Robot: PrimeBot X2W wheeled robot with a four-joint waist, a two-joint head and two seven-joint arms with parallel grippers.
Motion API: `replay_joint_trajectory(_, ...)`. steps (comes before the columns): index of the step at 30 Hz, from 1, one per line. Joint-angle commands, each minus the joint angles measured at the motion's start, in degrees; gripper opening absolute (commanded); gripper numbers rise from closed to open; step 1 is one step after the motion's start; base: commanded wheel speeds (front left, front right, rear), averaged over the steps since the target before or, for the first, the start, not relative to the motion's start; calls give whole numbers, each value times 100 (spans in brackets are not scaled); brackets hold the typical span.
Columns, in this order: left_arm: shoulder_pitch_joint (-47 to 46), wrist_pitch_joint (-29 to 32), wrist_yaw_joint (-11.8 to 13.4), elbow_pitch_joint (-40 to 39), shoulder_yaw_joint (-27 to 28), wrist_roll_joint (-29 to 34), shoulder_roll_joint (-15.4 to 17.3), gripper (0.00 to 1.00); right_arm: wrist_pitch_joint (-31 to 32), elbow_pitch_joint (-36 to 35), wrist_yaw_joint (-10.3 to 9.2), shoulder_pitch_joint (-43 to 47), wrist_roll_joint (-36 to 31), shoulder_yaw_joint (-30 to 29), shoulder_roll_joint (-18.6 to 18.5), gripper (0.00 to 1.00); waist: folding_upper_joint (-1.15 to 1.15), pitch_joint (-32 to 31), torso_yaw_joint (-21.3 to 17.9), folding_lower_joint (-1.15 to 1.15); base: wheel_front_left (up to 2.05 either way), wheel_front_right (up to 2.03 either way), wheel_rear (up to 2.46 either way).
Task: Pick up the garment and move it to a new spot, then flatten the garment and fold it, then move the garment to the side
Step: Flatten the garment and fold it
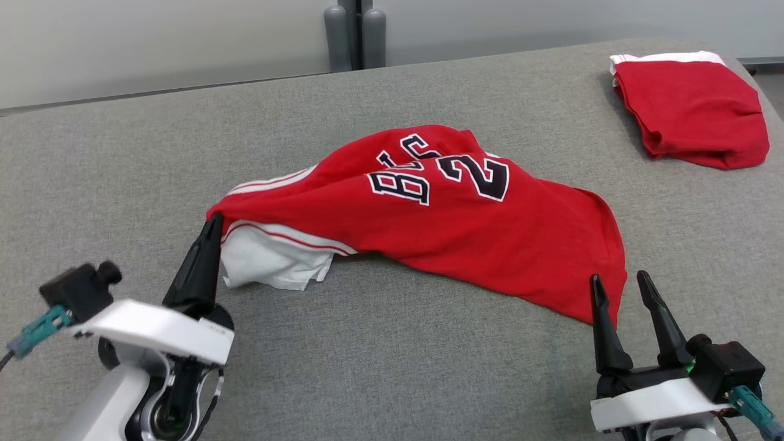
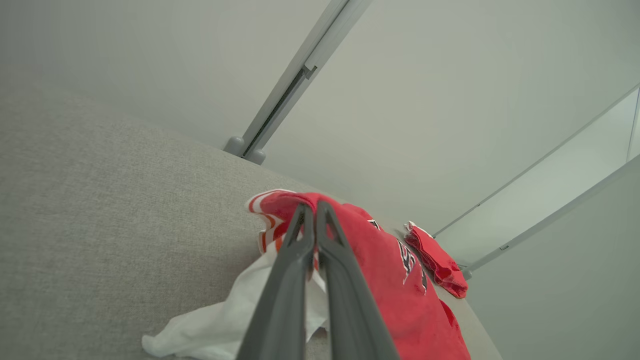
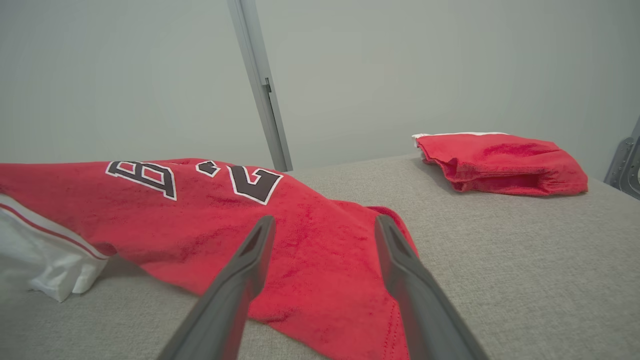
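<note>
The garment is a red jersey with dark white-edged lettering and a white part hanging at its left end; it lies rumpled across the middle of the grey surface. My left gripper is shut on the garment's left edge, which it holds lifted off the surface; the left wrist view shows the fingers pinched together on the red-and-white hem. My right gripper stands open just in front of the garment's near right corner, with nothing between its fingers.
A second red garment lies folded at the far right corner of the grey padded table. A grey post stands behind the table's far edge. Bare grey surface stretches to the left and along the front.
</note>
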Motion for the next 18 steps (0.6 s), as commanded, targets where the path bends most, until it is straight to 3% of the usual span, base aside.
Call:
replay_joint_trajectory(1, 166, -48, 23, -87, 144, -12, 6, 0, -1, 34, -7, -27, -47, -47, -19, 100, 0, 35, 27, 0, 0, 0, 0)
replay_joint_trajectory(8, 1693, -77, 104, -919, 1341, 444, -133, 0, -2, 45, -6, 75, -62, -262, -72, 100, 0, 104, 214, 0, 0, 0, 0)
replay_joint_trajectory(15, 2152, -79, 99, -1125, 1446, 1039, -304, 0, -2, 283, -6, 64, -45, -183, -152, 100, 0, 128, 477, 0, 0, 0, 0)
replay_joint_trajectory(16, 2100, -78, 115, -1073, 1438, 1131, -410, 40, -2, 376, -7, 43, -42, -159, -171, 100, 0, 126, 498, 0, 0, 0, 0)
replay_joint_trajectory(18, 1960, -80, 163, -915, 1490, 1474, -533, 100, -2, 520, -7, -9, -60, -99, -204, 100, 0, 113, 538, 0, 0, 0, 0)
